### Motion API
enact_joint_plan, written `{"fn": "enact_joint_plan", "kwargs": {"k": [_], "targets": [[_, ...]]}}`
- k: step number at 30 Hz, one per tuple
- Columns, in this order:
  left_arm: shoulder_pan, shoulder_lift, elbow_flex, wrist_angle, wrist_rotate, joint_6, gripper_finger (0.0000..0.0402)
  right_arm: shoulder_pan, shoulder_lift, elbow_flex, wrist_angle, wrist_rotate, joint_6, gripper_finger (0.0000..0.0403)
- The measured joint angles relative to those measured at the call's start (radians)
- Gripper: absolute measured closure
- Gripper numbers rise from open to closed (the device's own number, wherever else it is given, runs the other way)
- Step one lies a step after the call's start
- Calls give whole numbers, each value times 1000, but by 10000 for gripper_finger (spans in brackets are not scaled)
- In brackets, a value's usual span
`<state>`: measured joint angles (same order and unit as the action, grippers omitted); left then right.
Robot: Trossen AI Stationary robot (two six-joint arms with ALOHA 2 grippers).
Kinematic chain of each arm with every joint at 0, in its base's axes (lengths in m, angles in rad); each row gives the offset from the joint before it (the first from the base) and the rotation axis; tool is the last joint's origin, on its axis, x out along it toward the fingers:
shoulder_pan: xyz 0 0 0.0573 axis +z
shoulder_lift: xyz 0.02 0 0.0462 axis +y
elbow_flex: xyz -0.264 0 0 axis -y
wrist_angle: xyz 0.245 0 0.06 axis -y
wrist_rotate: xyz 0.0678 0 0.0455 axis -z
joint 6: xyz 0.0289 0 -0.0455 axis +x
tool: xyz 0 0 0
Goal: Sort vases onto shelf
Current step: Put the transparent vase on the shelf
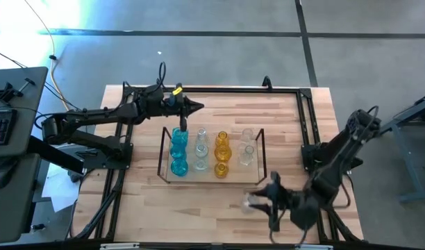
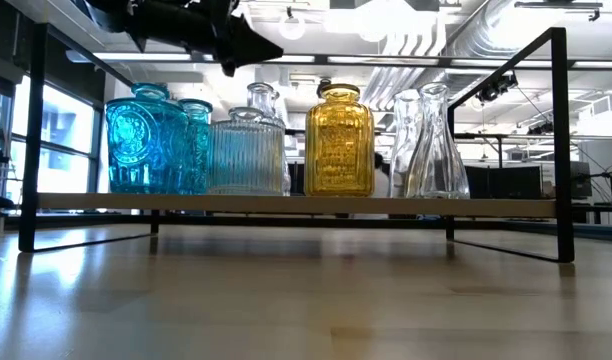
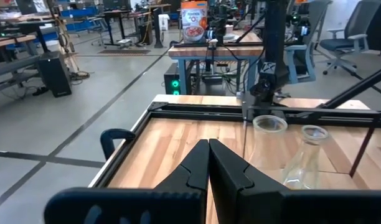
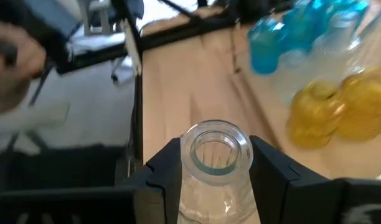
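Note:
The shelf (image 1: 162, 151) stands mid-table and carries rows of vases: blue (image 1: 178, 149), clear ribbed (image 1: 201, 149), amber (image 1: 221, 154) and clear (image 1: 247, 147). In the low view they stand upright on its wood board (image 2: 286, 205). My right gripper (image 1: 267, 201) is near the table's front right, shut on a clear vase (image 4: 216, 155), in front of the shelf's right end. My left gripper (image 3: 209, 158) is shut and holds nothing. It hovers over the shelf's far left corner (image 1: 193, 106), above the blue vases (image 2: 151, 140). My right gripper pinches the clear vase's neck (image 4: 216, 163) between its two fingers (image 4: 162, 171), just under the open rim. The fingers slant down and point toward the table's left. The vase's body, below the fingers, is cut off by the picture's edge, so whether it is clear of the table does not show.
A black frame (image 1: 306, 118) edges the table, with a post at the far right. A desk with a keyboard (image 1: 1, 125) stands beyond the left edge. Bare wood (image 1: 185, 208) lies in front of the shelf toward the left.

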<state>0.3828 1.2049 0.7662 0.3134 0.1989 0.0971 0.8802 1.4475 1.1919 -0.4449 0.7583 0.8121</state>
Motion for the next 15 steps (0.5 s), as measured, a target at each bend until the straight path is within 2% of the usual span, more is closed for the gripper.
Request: {"fn": "enact_joint_plan", "kwargs": {"k": [10, 15], "targets": [[-68, 0, 0, 32, -1, 9, 401, 37, 227, 0, 13, -14, 68, 283], [-104, 0, 0, 32, -1, 11, 401, 29, 322, 0, 13, 21, 105, 283]]}}
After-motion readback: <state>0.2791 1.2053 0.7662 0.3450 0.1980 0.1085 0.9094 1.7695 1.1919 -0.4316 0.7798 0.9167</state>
